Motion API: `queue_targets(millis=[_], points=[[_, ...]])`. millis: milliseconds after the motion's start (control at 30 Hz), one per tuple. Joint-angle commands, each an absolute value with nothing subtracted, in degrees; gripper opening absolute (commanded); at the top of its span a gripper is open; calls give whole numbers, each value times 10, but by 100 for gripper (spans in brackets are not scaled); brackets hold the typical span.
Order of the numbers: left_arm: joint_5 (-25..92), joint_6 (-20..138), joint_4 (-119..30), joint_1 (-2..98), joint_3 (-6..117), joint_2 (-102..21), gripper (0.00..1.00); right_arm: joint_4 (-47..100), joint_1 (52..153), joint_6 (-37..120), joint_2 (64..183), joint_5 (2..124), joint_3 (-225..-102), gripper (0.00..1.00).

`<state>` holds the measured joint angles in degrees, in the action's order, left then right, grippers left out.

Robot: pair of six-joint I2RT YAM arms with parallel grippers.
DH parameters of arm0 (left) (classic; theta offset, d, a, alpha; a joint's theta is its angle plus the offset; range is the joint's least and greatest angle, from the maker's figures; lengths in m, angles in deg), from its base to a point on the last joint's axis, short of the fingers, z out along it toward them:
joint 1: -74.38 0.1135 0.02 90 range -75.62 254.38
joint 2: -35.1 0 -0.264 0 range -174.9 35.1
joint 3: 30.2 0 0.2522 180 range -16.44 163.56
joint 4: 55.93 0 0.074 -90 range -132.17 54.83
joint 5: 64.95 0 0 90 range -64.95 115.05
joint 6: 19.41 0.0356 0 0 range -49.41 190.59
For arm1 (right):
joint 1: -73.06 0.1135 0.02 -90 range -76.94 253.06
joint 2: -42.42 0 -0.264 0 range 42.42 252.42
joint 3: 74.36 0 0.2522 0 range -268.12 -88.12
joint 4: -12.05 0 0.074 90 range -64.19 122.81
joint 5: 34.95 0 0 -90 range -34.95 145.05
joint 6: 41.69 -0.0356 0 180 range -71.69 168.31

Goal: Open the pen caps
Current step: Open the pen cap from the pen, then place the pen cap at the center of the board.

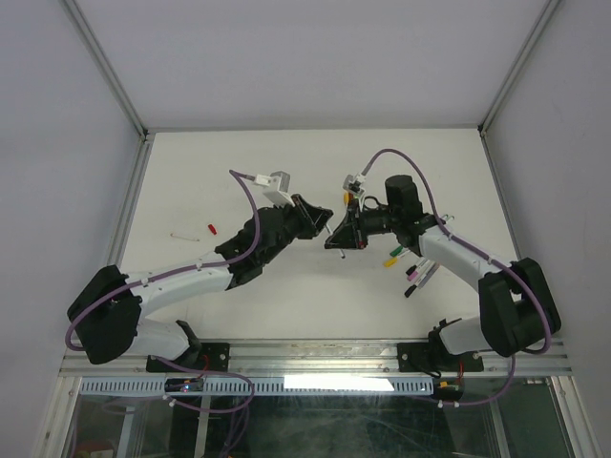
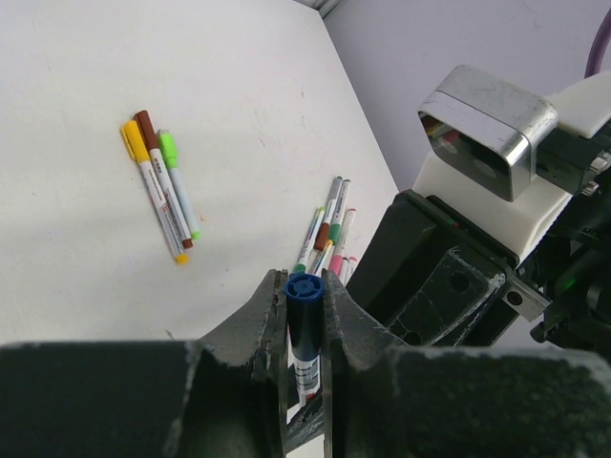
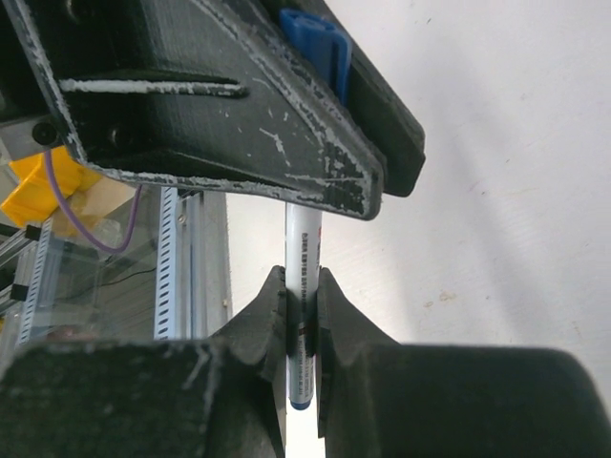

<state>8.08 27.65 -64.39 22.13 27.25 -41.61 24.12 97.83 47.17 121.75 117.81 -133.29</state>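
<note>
The overhead view looks down from behind the arms (image 1: pixel 181 281) onto the table (image 1: pixel 239 172). Both wrist views look closely along their fingers (image 2: pixel 253 329) (image 3: pixel 258 329), sharing the pen (image 2: pixel 305 320) (image 3: pixel 302 267).

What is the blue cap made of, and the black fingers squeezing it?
The blue cap looks like smooth, slightly shiny plastic: it has an even colour and moulded ridges on its end. The black fingers look like hard matte plastic with a rough surface and edges scuffed whitish, though rubber or coated metal cannot be ruled out.

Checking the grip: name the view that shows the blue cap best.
Left wrist: the blue cap stands clear, pinched between the left jaws. Right wrist shows only a blue sliver between them; top view, too small to tell.
</note>
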Motion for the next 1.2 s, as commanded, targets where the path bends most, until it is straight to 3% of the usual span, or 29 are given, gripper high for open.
queue_targets(millis=[0, 267, 467, 733, 867, 1167], points=[[79, 330, -688, 304, 296, -380, 0, 222, 992, 455, 1224, 1191, -1343, 0], [118, 325, -695, 437, 294, -349, 0, 164, 1022, 391, 1251, 1172, -1322, 0], [128, 333, -682, 477, 272, -320, 0, 159, 1048, 375, 1279, 1156, -1330, 0], [84, 328, -496, 481, 196, -293, 0, 212, 1049, 421, 1282, 1156, -1360, 0], [42, 310, -422, 482, 179, -329, 0, 228, 1049, 432, 1290, 1154, -1368, 0], [-57, 289, -277, 492, 304, -523, 0, 247, 1048, 453, 1287, 1142, -1372, 0]])
